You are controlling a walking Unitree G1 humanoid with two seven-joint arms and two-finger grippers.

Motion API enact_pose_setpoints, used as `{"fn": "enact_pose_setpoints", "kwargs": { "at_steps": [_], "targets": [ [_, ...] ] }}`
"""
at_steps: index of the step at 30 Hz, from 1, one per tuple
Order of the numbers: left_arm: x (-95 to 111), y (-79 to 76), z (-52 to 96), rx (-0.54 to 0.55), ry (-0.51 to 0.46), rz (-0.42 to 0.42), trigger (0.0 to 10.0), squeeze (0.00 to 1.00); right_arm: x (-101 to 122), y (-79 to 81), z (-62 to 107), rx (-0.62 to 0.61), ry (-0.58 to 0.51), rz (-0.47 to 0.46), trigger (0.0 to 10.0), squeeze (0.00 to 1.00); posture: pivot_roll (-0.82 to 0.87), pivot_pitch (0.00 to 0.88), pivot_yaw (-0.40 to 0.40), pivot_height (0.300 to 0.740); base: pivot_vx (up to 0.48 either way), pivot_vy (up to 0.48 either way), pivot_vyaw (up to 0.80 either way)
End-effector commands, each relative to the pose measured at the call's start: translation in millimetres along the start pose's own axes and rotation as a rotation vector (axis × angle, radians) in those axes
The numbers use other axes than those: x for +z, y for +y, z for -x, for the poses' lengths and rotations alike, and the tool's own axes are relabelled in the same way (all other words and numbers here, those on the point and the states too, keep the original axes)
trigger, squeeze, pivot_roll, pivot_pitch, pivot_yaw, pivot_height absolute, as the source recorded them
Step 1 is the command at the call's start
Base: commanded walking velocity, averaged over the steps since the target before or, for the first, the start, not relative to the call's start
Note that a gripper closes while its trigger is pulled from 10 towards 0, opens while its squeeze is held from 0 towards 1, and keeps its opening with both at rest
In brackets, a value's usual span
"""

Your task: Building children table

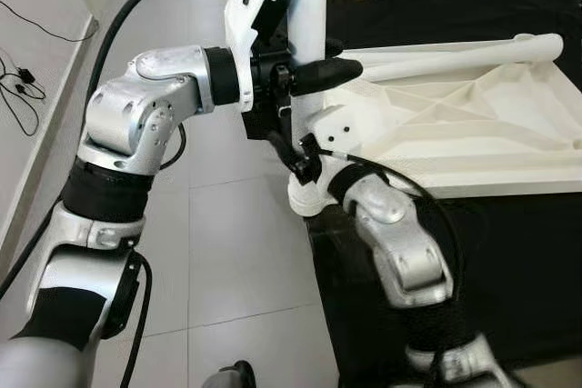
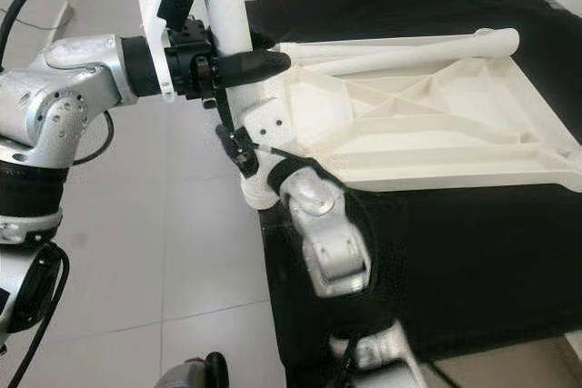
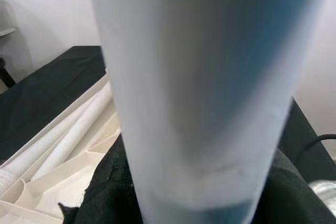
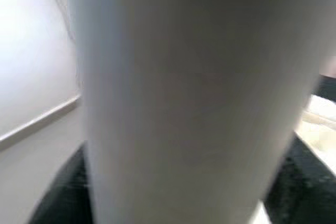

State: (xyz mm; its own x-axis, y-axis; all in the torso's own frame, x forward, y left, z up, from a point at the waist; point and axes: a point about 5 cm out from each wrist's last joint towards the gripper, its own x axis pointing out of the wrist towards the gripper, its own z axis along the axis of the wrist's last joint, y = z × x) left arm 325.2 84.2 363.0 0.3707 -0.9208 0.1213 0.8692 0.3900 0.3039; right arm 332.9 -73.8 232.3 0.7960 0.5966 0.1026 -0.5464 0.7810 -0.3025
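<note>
A white plastic children's tabletop (image 1: 455, 124) lies upside down, ribbed underside up, on a black cloth-covered surface (image 1: 509, 243). At its near left corner a white cylindrical table leg (image 1: 307, 6) stands upright in the corner socket. The left gripper (image 1: 314, 68) reaches in from the left with its black fingers (image 1: 327, 72) closed around this leg, partway up. The right gripper (image 1: 305, 159) sits lower, at the leg's base by the corner; whether its jaws are closed cannot be told. A second white tubular leg (image 1: 455, 52) lies flat along the tabletop's far edge. Grey floor tiles (image 1: 227, 270) lie below.
</note>
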Motion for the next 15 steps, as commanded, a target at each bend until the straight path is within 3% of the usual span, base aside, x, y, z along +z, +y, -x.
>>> {"fn": "enact_pose_setpoints", "kwargs": {
  "at_steps": [1, 5, 9, 10, 11, 15],
  "targets": [
    [3, -4.2, -4.5, -0.022, 0.009, -0.034, 0.0, 0.00, -1, -17.1, -2.7, 0.046, -0.009, -0.006, 10.0, 1.00, 0.03, 0.193, 0.037, 0.740, 0.000, 0.000, 0.00],
    [3, -5.2, -4.5, -0.033, 0.010, -0.035, 0.0, 0.00, 16, -42.7, -6.9, 0.253, -0.081, 0.052, 10.0, 1.00, 0.03, 0.192, 0.042, 0.740, 0.000, 0.000, 0.00],
    [3, -5.4, -4.5, -0.035, 0.011, -0.035, 0.0, 0.00, 17, -44.5, -7.2, 0.274, -0.085, 0.054, 10.0, 1.00, 0.03, 0.192, 0.042, 0.740, 0.000, 0.000, 0.00],
    [3, -6.1, -4.6, -0.040, 0.012, -0.036, 0.0, 0.00, 18, -48.6, -8.6, 0.310, -0.084, 0.042, 10.0, 0.13, 0.03, 0.191, 0.044, 0.740, 0.000, 0.000, 0.00],
    [3, -6.8, -4.8, -0.047, 0.016, -0.037, 0.0, 0.00, 20, -51.8, -10.9, 0.361, -0.087, 0.021, 10.0, 0.00, 0.03, 0.191, 0.047, 0.740, 0.000, 0.000, 0.00],
    [3, -7.8, -5.2, -0.056, 0.020, -0.039, 0.0, 0.00, 22, -52.3, -12.6, 0.428, -0.094, 0.010, 10.0, 0.00, 0.04, 0.192, 0.048, 0.740, 0.000, 0.000, 0.00]
  ]
}}
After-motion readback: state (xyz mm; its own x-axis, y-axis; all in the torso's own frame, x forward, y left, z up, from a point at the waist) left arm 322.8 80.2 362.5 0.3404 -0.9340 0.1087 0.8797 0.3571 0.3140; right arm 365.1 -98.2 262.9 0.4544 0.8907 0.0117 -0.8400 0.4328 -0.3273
